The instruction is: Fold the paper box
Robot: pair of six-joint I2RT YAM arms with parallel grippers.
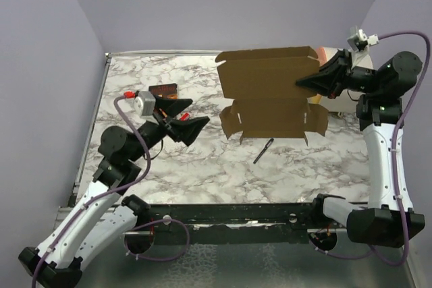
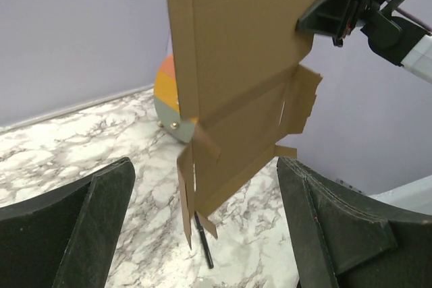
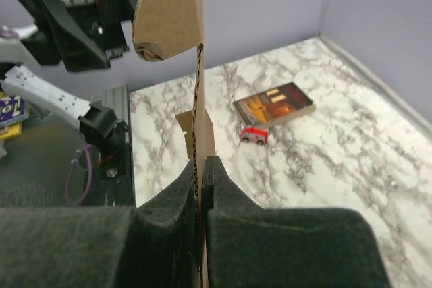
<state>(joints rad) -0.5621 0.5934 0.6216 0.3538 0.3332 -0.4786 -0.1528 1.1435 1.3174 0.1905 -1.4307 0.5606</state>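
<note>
paper box (image 1: 270, 92) unfolded, pinched by right tool (image 1: 303, 83)

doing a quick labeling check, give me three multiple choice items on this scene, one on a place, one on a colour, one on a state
1. Where does the black pen lie?
a) on the table, by the lower edge of the raised paper box
b) on top of the cardboard
c) between the left jaws

2. What colour is the toy car beside the book?
a) blue
b) red
c) green

3. How do the left jaws stand?
a) shut on the box
b) open, holding nothing
c) shut on the pen

Key:
1 a: the top view shows the pen on the marble just below the box.
2 b: the right wrist view shows a red car.
3 b: the left wrist view shows the jaws wide apart, with the box well beyond them.
</note>
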